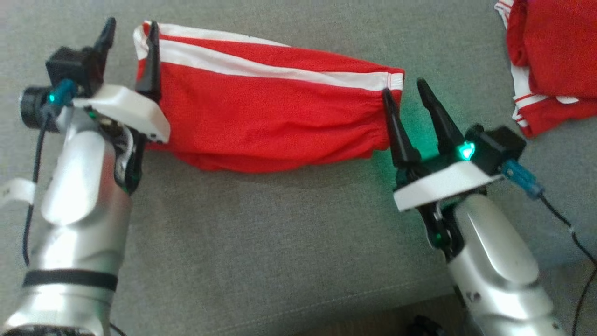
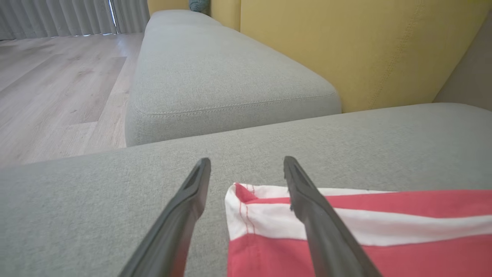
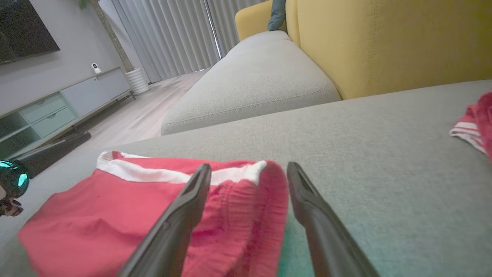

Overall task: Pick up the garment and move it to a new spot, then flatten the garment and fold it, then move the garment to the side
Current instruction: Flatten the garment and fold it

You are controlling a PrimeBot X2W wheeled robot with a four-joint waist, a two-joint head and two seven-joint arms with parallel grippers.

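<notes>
The garment [image 1: 270,116], red with white stripes, lies folded in a long band on the grey sofa seat [image 1: 261,242]. My left gripper [image 1: 131,28] is open at the garment's left end, one finger over the striped corner and the other over bare cushion. In the left wrist view the left gripper [image 2: 246,159] straddles that white-edged corner of the garment [image 2: 423,204]. My right gripper [image 1: 404,87] is open at the gathered right end. In the right wrist view the right gripper [image 3: 249,165] has its jaws either side of the bunched edge of the garment [image 3: 96,207].
A second red and white garment [image 1: 550,60] lies crumpled at the far right, also seen as a red heap [image 3: 476,123]. A yellow backrest [image 2: 365,50] and another grey cushion [image 2: 215,77] stand beyond. Wooden floor [image 2: 57,88] lies to the left. A cable [image 1: 573,233] trails off the right wrist.
</notes>
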